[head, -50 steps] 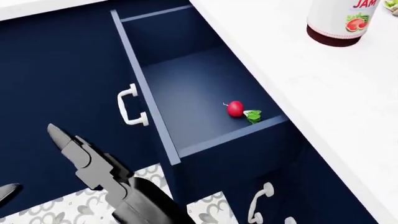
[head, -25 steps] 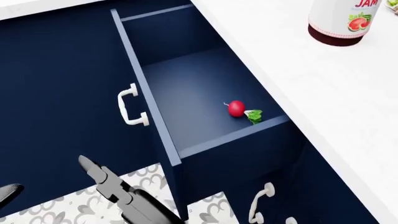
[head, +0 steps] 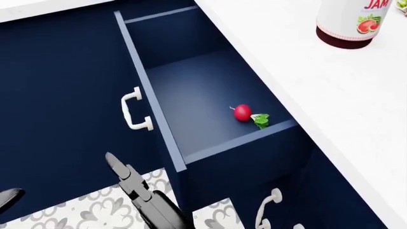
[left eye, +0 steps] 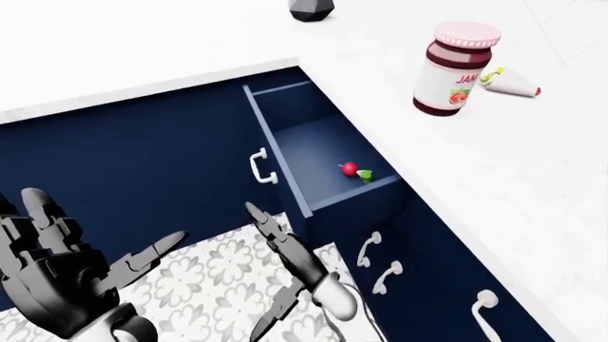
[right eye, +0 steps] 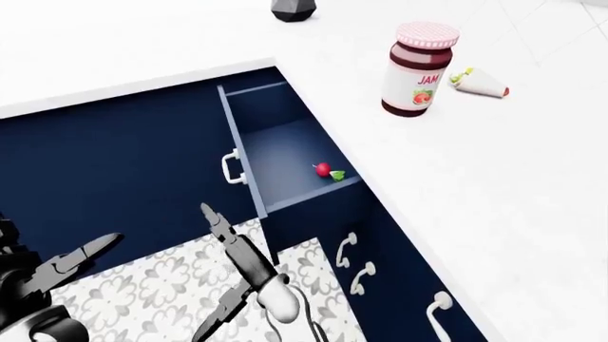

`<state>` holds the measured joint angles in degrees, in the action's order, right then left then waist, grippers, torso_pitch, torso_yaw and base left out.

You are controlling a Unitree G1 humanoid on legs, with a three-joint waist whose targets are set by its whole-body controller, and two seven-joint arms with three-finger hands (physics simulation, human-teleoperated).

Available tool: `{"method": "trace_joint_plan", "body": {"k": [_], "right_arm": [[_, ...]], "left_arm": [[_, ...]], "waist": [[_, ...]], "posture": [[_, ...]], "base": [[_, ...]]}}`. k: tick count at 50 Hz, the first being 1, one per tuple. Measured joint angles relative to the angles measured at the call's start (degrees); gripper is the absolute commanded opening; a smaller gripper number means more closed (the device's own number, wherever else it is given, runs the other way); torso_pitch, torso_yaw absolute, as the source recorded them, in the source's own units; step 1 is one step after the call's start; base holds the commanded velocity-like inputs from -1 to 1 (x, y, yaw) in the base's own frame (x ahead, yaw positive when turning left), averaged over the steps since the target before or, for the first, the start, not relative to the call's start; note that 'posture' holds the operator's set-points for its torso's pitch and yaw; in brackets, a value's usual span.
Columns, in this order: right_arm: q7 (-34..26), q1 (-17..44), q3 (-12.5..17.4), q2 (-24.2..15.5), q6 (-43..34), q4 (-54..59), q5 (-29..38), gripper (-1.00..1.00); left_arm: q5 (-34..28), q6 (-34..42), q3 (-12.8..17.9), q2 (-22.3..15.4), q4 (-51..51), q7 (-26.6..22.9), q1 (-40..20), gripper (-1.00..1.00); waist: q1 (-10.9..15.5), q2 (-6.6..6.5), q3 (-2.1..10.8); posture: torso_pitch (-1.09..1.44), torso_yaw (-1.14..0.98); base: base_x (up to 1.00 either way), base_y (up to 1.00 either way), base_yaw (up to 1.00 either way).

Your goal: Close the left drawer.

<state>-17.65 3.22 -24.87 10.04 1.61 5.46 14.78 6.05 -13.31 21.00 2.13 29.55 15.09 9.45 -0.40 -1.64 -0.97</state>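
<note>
Our open, empty right hand (left eye: 285, 246) sits just below the white handle (left eye: 260, 167) of the pulled-out navy blue drawer (left eye: 318, 160), nearer than our spread left hand (left eye: 57, 267)

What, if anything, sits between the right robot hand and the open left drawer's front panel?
Nothing visible. The right robot hand hovers open just below the drawer front and its white handle, with only the navy cabinet and patterned floor behind.

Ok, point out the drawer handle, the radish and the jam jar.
drawer handle (head: 132, 110), head view, middle of the white bar.
radish (head: 242, 113), head view, on the red bulb.
jam jar (left eye: 455, 71), left-eye view, on the glass body.
</note>
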Motion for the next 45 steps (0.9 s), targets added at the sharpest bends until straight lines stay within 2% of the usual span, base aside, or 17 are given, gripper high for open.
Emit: {"method": "trace_joint_plan", "body": {"k": [15, 36, 45], "right_arm": [[5.66, -0.19, 1.26, 0.24, 3.33, 2.28, -3.44, 1.0], [8.21, 1.01, 4.17, 0.93, 4.26, 5.78, -8.91, 1.0], [10.17, 0.46, 3.93, 1.22, 5.37, 6.25, -9.64, 1.0]], "left_arm": [[-0.17, -0.42, -0.29, 0.06, -0.41, 0.07, 0.06, 1.0], [-0.08, -0.57, -0.33, -0.03, -0.71, -0.08, 0.04, 1.0], [-0.12, -0.78, -0.41, 0.03, -0.8, -0.13, 0.11, 1.0]], "waist": [[0.06, 0.09, -0.06], [0.12, 0.14, -0.06], [0.3, 0.16, -0.02]], "posture": [[0.0, 0.0], [0.0, 0.0], [0.0, 0.0]], "base": [[0.0, 0.0, 0.0], [0.0, 0.0, 0.0], [0.0, 0.0, 0.0]]}}
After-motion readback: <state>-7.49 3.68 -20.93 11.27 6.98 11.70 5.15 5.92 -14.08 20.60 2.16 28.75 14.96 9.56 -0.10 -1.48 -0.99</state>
